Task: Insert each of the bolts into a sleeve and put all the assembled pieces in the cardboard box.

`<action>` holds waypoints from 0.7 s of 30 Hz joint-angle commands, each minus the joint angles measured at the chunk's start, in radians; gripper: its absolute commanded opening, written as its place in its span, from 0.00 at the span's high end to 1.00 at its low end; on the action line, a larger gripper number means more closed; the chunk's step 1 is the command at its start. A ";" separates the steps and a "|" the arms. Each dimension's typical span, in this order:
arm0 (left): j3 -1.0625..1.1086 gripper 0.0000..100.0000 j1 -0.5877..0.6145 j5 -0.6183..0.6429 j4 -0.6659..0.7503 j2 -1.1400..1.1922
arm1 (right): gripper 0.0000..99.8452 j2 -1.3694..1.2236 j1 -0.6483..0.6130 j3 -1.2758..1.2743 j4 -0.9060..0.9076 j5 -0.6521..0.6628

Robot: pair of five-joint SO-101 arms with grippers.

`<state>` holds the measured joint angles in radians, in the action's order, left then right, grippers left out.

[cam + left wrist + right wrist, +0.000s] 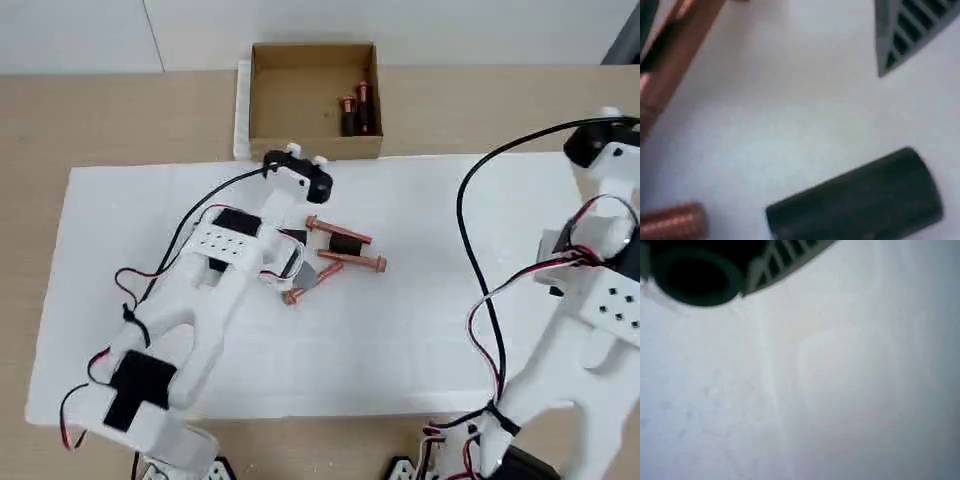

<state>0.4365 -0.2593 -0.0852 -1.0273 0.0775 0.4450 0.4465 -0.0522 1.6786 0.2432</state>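
Three bolts (355, 260) and a black sleeve (347, 243) lie crowded together on the white mat (420, 330), just below the cardboard box (245, 100), which already holds two finished pieces (355, 110). The left gripper (303, 272) hangs low over the cluster, fingers apart. The right gripper (556, 280) sits well off to the side (I cannot tell its finger state). The risk is crowding: closing here could knock a neighbouring bolt or roll the sleeve away.

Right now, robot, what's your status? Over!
Left gripper low over three loose bolts and a sleeve. Right arm at the mat's right edge. Two assembled pieces in the cardboard box. Black cable loops above the mat.
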 commanded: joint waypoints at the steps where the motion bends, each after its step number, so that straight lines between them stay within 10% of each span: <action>1: -0.047 0.71 -0.002 -0.023 -0.003 0.000 | 1.00 0.036 -0.005 -0.002 -0.004 0.005; 21: 0.024 0.86 -0.060 -0.074 0.041 0.009 | 1.00 0.036 -0.007 -0.002 -0.005 0.003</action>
<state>0.4549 -0.3099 -0.1450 -1.0073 0.0913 0.4450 0.4465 -0.0522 1.6786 0.2432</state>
